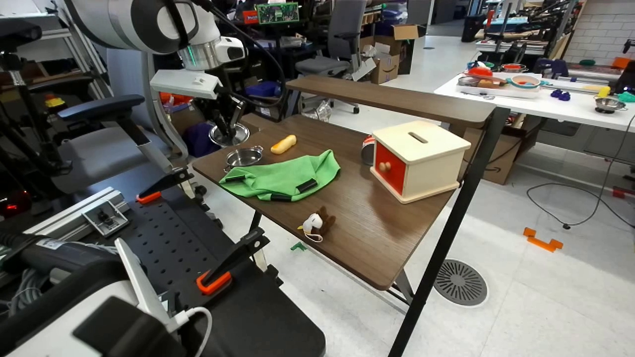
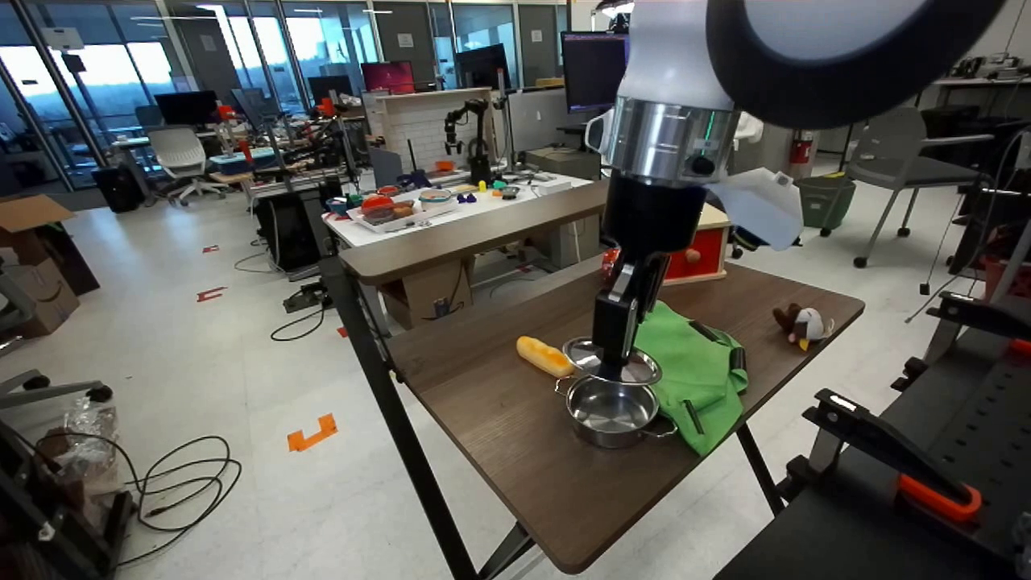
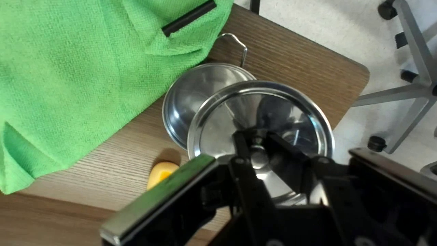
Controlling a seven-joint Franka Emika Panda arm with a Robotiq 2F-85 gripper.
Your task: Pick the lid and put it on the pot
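Pot (image 3: 191,92) partly hidden behind lid (image 3: 252,112)

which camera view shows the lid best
The wrist view: the lid is largest there, seen from above with most of its rim visible, though the jaws cover part of it. Both exterior views show it smaller and at a slant, with the jaws in front of its middle.

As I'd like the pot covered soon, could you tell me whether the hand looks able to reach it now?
Probably yes: the hand holds the lid higher than the pot, nothing visible stands between them, and the cloth lies beside the pot, leaving its top open.
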